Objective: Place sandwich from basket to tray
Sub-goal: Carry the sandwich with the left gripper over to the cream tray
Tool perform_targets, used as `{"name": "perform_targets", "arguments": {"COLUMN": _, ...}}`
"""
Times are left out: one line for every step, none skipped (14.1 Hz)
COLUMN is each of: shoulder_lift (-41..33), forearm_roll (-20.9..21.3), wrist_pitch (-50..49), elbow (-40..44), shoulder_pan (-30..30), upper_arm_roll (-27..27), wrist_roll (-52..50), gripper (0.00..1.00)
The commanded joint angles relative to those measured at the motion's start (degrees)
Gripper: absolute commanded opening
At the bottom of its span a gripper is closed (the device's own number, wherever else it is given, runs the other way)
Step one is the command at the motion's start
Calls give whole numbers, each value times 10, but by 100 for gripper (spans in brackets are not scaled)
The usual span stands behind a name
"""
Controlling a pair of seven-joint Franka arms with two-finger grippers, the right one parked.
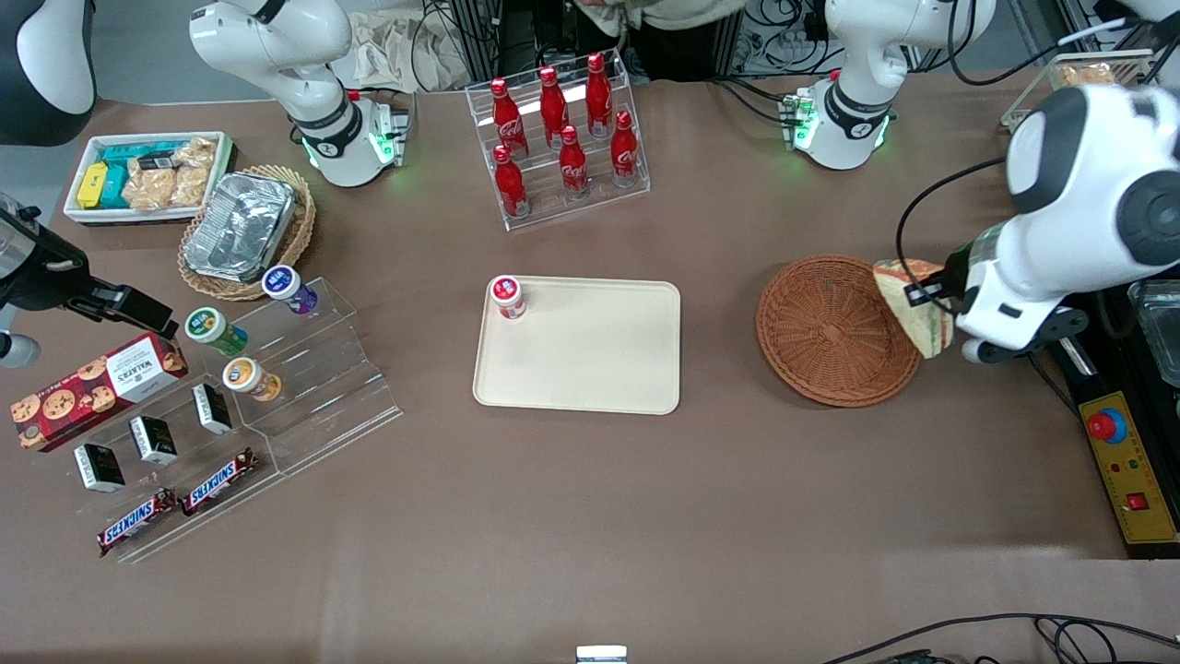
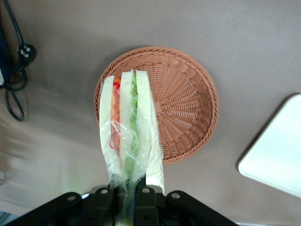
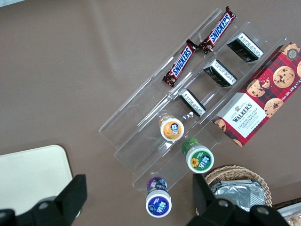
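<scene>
My gripper (image 1: 931,300) (image 2: 125,195) is shut on the sandwich (image 1: 908,304) (image 2: 129,129), a plastic-wrapped wedge of pale bread with red, orange and green layers. It holds the wedge by one end, lifted above the rim of the reddish-brown wicker basket (image 1: 834,329) (image 2: 183,103) at the working arm's end of the table. Nothing lies inside the basket. The cream tray (image 1: 590,355) (image 2: 277,160) lies in the middle of the table, toward the parked arm from the basket.
A small red-labelled cup (image 1: 507,297) stands on a tray corner farthest from the front camera. A rack of red bottles (image 1: 558,138) stands farther from the camera than the tray. A yellow control box (image 1: 1129,470) lies beside the working arm.
</scene>
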Motion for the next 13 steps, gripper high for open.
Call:
{"name": "perform_targets", "arguments": {"shoulder_lift": 7, "forearm_roll": -6, "wrist_pitch": -38, "elbow": 36, "shoulder_pan": -11, "upper_arm_roll": -8, "wrist_roll": 39, "gripper": 0}}
{"name": "perform_targets", "arguments": {"shoulder_lift": 11, "forearm_roll": -8, "wrist_pitch": -54, "elbow": 62, "shoulder_pan": -15, "upper_arm_roll": -15, "wrist_roll": 45, "gripper": 0}}
{"name": "perform_targets", "arguments": {"shoulder_lift": 15, "forearm_roll": -8, "wrist_pitch": -69, "elbow": 83, "shoulder_pan": -15, "upper_arm_roll": -29, "wrist_roll": 45, "gripper": 0}}
{"name": "perform_targets", "arguments": {"shoulder_lift": 16, "forearm_roll": -8, "wrist_pitch": -73, "elbow": 87, "shoulder_pan": -15, "upper_arm_roll": -45, "wrist_roll": 45, "gripper": 0}}
{"name": "perform_targets", "arguments": {"shoulder_lift": 16, "forearm_roll": -9, "wrist_pitch": -73, "elbow": 88, "shoulder_pan": -15, "upper_arm_roll": -57, "wrist_roll": 48, "gripper": 0}}
{"name": "perform_targets", "arguments": {"shoulder_lift": 17, "forearm_roll": -9, "wrist_pitch": -73, "elbow": 90, "shoulder_pan": -15, "upper_arm_roll": -77, "wrist_roll": 61, "gripper": 0}}
{"name": "perform_targets", "arguments": {"shoulder_lift": 20, "forearm_roll": -7, "wrist_pitch": -66, "elbow": 90, "shoulder_pan": -15, "upper_arm_roll": -97, "wrist_roll": 84, "gripper": 0}}
{"name": "perform_targets", "arguments": {"shoulder_lift": 25, "forearm_roll": -6, "wrist_pitch": -59, "elbow": 90, "shoulder_pan": -16, "upper_arm_roll": -111, "wrist_roll": 98, "gripper": 0}}
{"name": "perform_targets", "arguments": {"shoulder_lift": 32, "forearm_roll": -3, "wrist_pitch": -40, "elbow": 88, "shoulder_pan": -28, "upper_arm_roll": -123, "wrist_roll": 99, "gripper": 0}}
{"name": "perform_targets", "arguments": {"shoulder_lift": 40, "forearm_roll": -4, "wrist_pitch": -23, "elbow": 85, "shoulder_pan": -49, "upper_arm_roll": -124, "wrist_roll": 99, "gripper": 0}}
{"name": "perform_targets", "arguments": {"shoulder_lift": 54, "forearm_roll": -3, "wrist_pitch": -9, "elbow": 85, "shoulder_pan": -70, "upper_arm_roll": -124, "wrist_roll": 95, "gripper": 0}}
{"name": "perform_targets", "arguments": {"shoulder_lift": 66, "forearm_roll": -4, "wrist_pitch": 4, "elbow": 85, "shoulder_pan": -89, "upper_arm_roll": -124, "wrist_roll": 89, "gripper": 0}}
{"name": "perform_targets", "arguments": {"shoulder_lift": 80, "forearm_roll": -6, "wrist_pitch": 17, "elbow": 84, "shoulder_pan": -105, "upper_arm_roll": -124, "wrist_roll": 80, "gripper": 0}}
